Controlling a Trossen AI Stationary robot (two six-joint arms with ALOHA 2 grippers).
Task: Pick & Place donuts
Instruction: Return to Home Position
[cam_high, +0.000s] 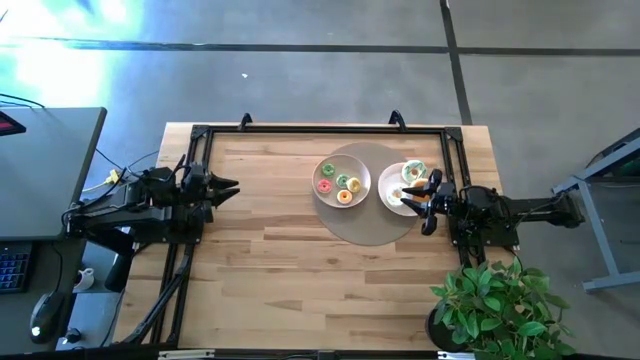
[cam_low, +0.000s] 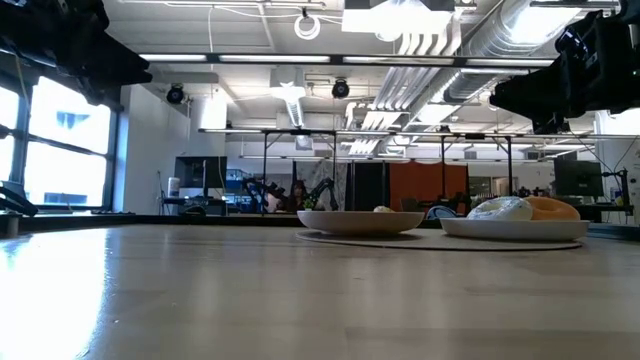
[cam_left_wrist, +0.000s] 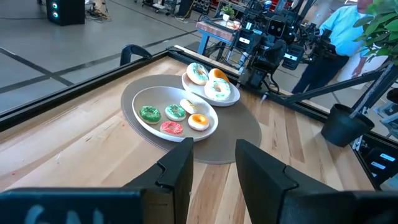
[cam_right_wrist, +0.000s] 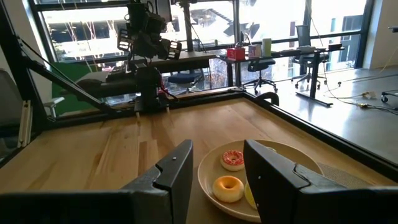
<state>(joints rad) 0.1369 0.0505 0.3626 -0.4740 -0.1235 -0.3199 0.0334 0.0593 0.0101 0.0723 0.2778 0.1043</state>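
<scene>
Right gripper (cam_right_wrist: 217, 152) hung over the white plate (cam_low: 512, 229), at the rim on its own arm's side. Fingers were apart with nothing between them. The low view showed it well above the plate, not touching.

Donuts (cam_left_wrist: 175, 112) were all plated and none lay on the bare counter (cam_high: 280, 250). About three sat on the white plate: two pale-iced, one orange. Just beside it, the beige plate (cam_low: 360, 222) held about five: two green, one red, one orange, one pale. Both plates sat on a round mat (cam_high: 365, 228).

Placing looked done, with only the retreat left. Judgement on doing it well:
- Raise the right gripper straight up before pulling back toward its base, so the fingers pass clear of the plate rim and the tall donuts.
- Keep the fingers parted and empty. Don't sweep low across the mat.
- Go slow, since a clipped plate could shift both.

Far across the counter, the left gripper (cam_high: 230, 187) waited at the left edge, fingers apart and empty. It looked parked and probably needed no move.
</scene>
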